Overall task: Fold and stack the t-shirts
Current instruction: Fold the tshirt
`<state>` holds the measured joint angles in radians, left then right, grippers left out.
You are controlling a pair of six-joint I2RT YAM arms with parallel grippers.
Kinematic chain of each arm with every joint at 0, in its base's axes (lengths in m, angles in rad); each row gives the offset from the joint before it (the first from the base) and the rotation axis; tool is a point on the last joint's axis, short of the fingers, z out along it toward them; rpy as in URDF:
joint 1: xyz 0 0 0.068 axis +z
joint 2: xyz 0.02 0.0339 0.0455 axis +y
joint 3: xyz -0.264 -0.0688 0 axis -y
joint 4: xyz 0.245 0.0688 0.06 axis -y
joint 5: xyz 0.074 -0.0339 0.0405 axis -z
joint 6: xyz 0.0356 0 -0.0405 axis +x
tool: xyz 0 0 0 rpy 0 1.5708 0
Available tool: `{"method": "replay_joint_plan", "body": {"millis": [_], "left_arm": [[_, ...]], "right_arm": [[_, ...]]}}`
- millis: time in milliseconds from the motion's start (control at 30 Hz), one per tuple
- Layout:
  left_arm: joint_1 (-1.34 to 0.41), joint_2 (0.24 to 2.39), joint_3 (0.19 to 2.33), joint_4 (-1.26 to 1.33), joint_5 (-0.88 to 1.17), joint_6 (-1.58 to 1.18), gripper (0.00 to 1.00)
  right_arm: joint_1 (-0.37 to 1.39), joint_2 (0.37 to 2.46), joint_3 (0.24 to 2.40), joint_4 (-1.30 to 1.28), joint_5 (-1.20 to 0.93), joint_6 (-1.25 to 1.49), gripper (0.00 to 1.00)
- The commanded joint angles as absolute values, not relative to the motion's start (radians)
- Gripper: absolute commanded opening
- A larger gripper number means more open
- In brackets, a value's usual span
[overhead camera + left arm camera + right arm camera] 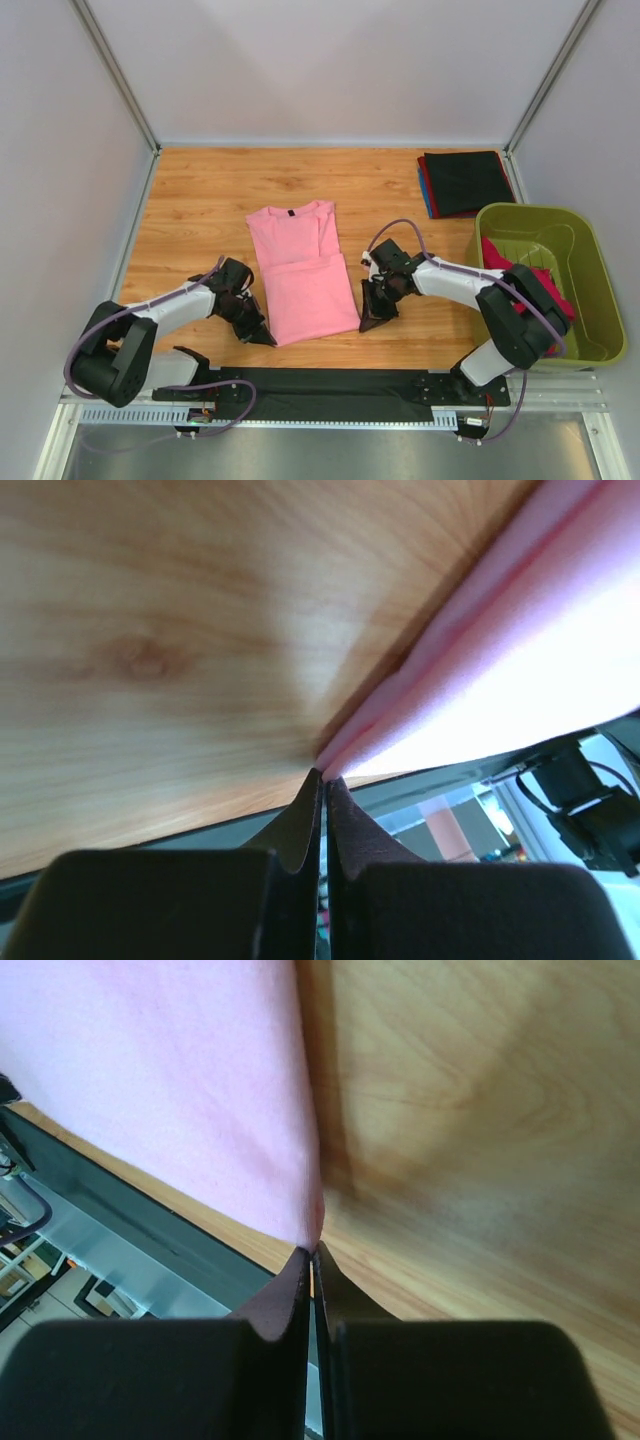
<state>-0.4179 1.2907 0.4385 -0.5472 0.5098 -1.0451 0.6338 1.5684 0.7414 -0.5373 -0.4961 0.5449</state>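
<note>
The pink t-shirt [300, 270] lies flat in the middle of the bench [200, 200]. Both arms bend low and reach in to its near edge. The left tool [268, 340] is closed tight on the near left corner. The right tool [372, 322] pinches the near right corner.

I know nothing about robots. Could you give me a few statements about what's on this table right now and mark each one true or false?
1. The left gripper and right gripper each pinch a near corner of the pink shirt. True.
2. The green tub is empty. False: red cloth lies inside it.
3. A black shirt tops the folded stack. True.
4. That stack sits at the far left corner of the table. False: it is at the far right corner, beyond the tub.
</note>
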Motion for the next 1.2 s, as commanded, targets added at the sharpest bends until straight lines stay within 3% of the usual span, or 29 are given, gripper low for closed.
{"method": "replay_joint_plan", "body": {"millis": [0, 733, 1167], "left_arm": [[-0.440, 1.217, 0.471, -0.653, 0.428, -1.045, 0.00], [-0.466, 0.954, 0.664, -0.985, 0.396, -1.092, 0.00], [-0.446, 1.114, 0.952, -1.074, 0.255, -1.025, 0.00]], "right_arm": [[0.635, 1.479, 0.730, -0.566, -0.462, 0.525, 0.00], [0.672, 1.206, 0.900, -0.842, -0.350, 0.535, 0.00], [0.667, 1.333, 1.179, -0.920, -0.252, 0.463, 0.00]]}}
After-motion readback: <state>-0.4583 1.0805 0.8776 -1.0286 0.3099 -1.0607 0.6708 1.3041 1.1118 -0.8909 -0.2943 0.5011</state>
